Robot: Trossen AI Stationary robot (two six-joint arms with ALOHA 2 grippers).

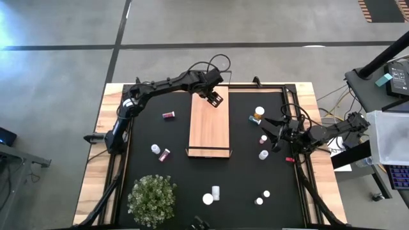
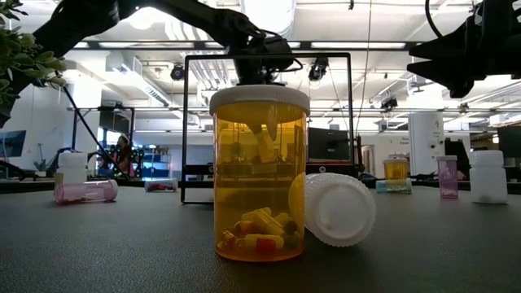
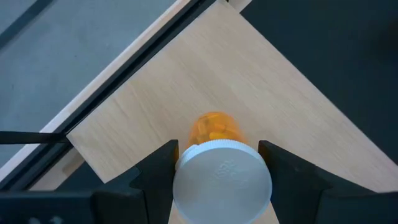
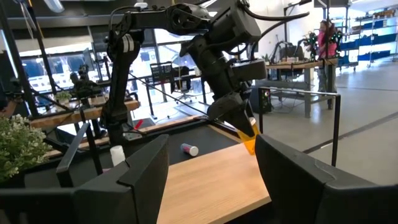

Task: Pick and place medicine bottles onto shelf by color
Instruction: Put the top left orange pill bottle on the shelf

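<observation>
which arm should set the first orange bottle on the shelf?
Left. The left gripper already holds an orange bottle over the shelf at its far end. The right gripper hangs off to the side, empty.

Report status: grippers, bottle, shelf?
Left gripper shut on orange bottle over the shelf far end. Right gripper empty, by loose bottles. Nothing in the way.
</observation>
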